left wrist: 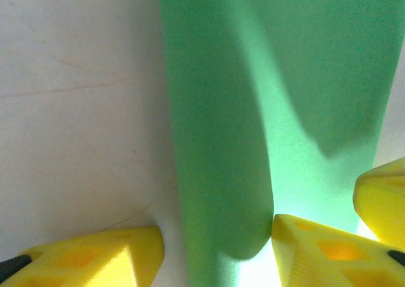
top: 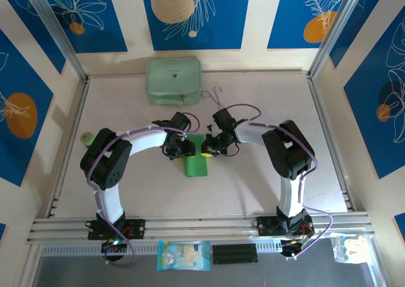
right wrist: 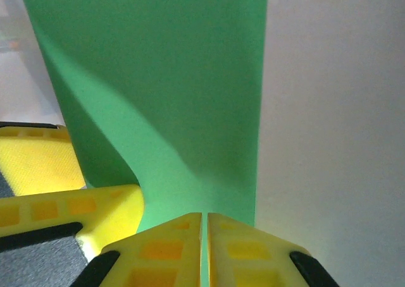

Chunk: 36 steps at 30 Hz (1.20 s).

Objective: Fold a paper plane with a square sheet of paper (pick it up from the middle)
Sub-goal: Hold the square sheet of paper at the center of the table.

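Paper sheet (top: 196, 164), bright green, folded into narrow strip, lies centre of table (top: 266, 186) between grippers. Thin, light, limp; likely slips, creases readily. Right gripper (right wrist: 205, 249) nearly shut just above its right side; left gripper (left wrist: 215, 255) spread wide, straddling raised fold. Pinch edge gently.

Landmark: the sheet of paper (top: 197, 165), mid-table.
Its far end: crowded by left gripper (top: 183, 149) and right gripper (top: 207, 149), one on each side.
Beyond it: mint case (top: 173, 81) and wire tongs (top: 215, 97), close together.
Far left of it: small green roll (top: 87, 137).
Its near side: bare table (top: 209, 195), passable.
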Available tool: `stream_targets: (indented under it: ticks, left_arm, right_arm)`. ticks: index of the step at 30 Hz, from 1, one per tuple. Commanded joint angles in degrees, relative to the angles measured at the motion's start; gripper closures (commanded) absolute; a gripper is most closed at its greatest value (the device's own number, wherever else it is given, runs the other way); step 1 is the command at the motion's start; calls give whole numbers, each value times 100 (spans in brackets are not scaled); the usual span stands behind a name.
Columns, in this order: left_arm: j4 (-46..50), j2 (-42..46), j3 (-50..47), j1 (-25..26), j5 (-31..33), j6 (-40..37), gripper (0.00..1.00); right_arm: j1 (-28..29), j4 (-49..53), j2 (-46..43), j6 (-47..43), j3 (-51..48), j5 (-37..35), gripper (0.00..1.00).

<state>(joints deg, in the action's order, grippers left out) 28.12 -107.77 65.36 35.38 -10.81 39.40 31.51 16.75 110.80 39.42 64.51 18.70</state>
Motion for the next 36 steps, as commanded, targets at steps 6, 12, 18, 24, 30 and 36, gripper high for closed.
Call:
stream_targets:
  ticks: [6, 12, 18, 24, 30, 36]
  left_arm:
    - [-311, -812, -398, 172, 72, 224, 44]
    - [-339, -817, -430, 179, 77, 255, 44]
    - [-331, -813, -428, 172, 61, 221, 44]
    - [-315, -816, -402, 175, 61, 182, 44]
    - [-282, -808, -367, 172, 79, 173, 44]
    - [-111, -581, -193, 164, 150, 115, 44]
  right_arm:
    - [13, -84, -135, -31, 101, 235, 89]
    - [8, -87, -104, -40, 106, 266, 89]
    - [13, -80, 13, -53, 71, 279, 89]
    - [13, 18, 158, -128, 18, 148, 89]
    - [5, 75, 377, -215, -126, -4, 91]
    - [-7, 100, 506, -266, -319, -197, 92]
